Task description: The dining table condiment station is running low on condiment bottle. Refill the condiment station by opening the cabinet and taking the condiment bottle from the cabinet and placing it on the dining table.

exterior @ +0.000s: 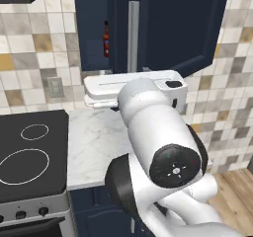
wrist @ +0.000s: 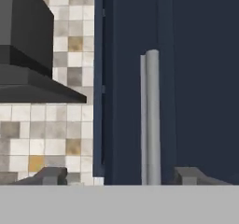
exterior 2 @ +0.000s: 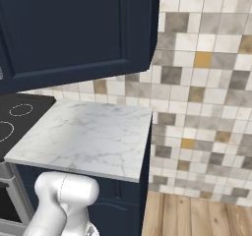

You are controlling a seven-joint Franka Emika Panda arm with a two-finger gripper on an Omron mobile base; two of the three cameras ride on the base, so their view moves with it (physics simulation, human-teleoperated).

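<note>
Straight ahead of the gripper [wrist: 120, 175], the cabinet's [exterior: 178, 23] silver handle [wrist: 151, 118] is being framed between the wide-spread, empty fingertips, nearer the right one, its long axis running upright. Through the cracked-open door, the condiment bottle [exterior: 105, 38] is being glimpsed on the shelf inside, left of the handle, so more swing is probably needed.

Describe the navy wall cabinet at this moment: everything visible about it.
The navy-blue upper wall cabinet hangs above the white marble counter. Its flat-panel door stands partly swung out, and a slim red bottle shows in the gap. One long vertical silver bar handle runs down the door's edge. In the hand view the open jaws flank the handle's lower end without touching it.
</note>
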